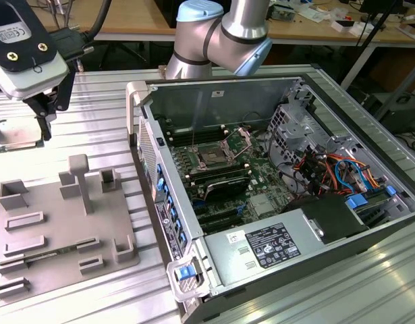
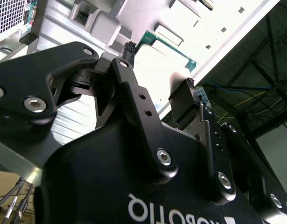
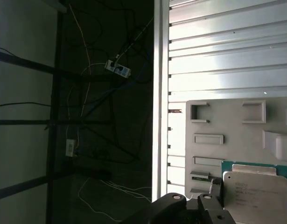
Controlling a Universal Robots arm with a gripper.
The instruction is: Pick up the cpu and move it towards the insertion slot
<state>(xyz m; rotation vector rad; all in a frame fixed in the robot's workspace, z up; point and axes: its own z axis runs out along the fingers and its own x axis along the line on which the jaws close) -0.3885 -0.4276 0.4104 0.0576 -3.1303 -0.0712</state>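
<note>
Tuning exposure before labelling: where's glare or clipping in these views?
Exterior view: glare streaks on the table, computer case evenly lit. Second wrist view: the area around the chip clips to white. First wrist view: table slats blown out, beyond the edge dark, chip well exposed.

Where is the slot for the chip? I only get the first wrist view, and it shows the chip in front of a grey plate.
Observer: In the exterior view the insertion slot sits inside the open computer case, off to the exterior view's right of the cpu.
Operator: Is the tool really gripping the chip?
Observer: Yes. In the second wrist view the tool is closed on it, with black fingertips on opposite sides of its green edge.
Operator: Is the slot covered up?
Observer: No. In the exterior view its dark centre is bare, and its metal frame is tilted up beside it.
</note>
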